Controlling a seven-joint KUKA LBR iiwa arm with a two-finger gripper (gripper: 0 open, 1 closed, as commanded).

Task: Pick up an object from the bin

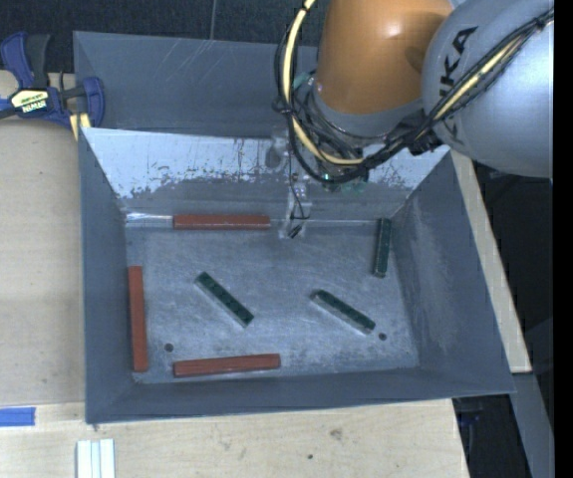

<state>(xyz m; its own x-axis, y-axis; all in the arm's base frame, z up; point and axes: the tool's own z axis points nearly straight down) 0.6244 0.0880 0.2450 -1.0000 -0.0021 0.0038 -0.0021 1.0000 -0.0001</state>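
Nearest to us, a reddish-brown flat bar (226, 365) lies left to right along the near edge of the floor of the grey metal bin (105, 287). The bar is matte and straight-edged, perhaps wood or stiff plastic, though we cannot tell which. To its left a second reddish-brown bar (138, 319) of the same make runs near to far along the left wall, close to the first but apart from it. Farther in, a dark green narrow strip (224, 299) lies aslant on the left of the floor, and a second dark green strip (344, 311) lies aslant on the right, well apart from it. A third dark green strip (381, 246) lies nearly near to far by the right wall. The floor is dull, scuffed sheet metal, and the far sloping wall is scraped pale. At the foot of that wall a third reddish-brown bar (221, 222) lies left to right, and the gripper (294, 225) hangs low just beside its right end. We cannot tell whether they touch, nor whether the gripper is released or clenched. We see nothing in it, so we judge the pick not yet made, with grasp and lift both left to do. Above it swells the smooth, glossy orange domed cover (381, 38), ringed with cables.
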